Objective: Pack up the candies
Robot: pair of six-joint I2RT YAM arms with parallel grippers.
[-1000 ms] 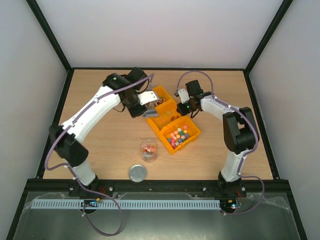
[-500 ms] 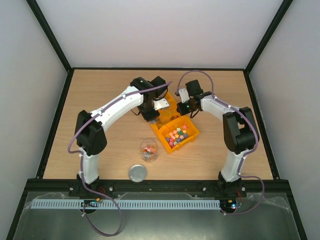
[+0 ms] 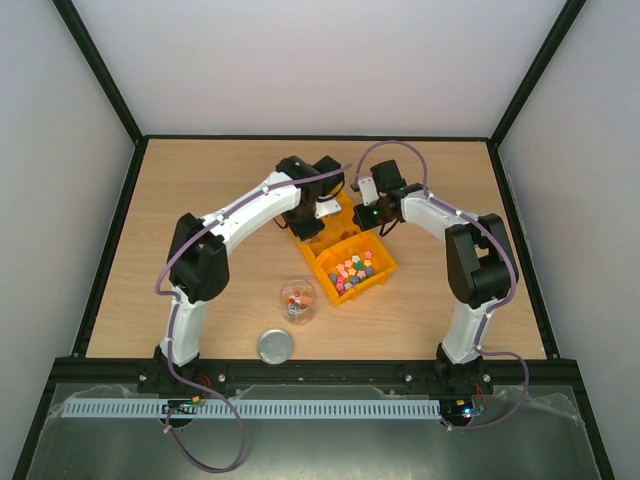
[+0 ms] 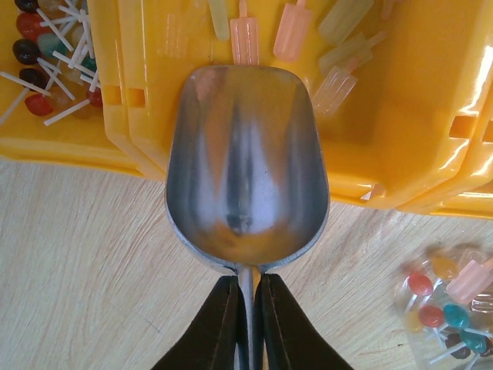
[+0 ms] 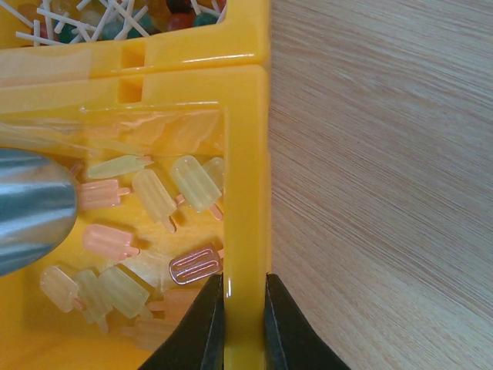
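The candies, small lollipops on white sticks in red, dark and green, lie in the far yellow bin and also show in the right wrist view. My left gripper is shut on the thin handle of a metal scoop. The scoop's bowl is empty and hangs over the rim of the middle yellow bin, which holds pastel popsicle-shaped sweets. My right gripper is shut on that bin's side wall.
A clear jar with a few lollipops inside stands on the wooden table in front of the bins, and its round metal lid lies nearer the front edge. A third yellow bin holds chunky pastel blocks.
My left arm has swung right and brought the scoop from the left of the bins to over the middle bin. The right gripper has kept its hold on the bin wall.
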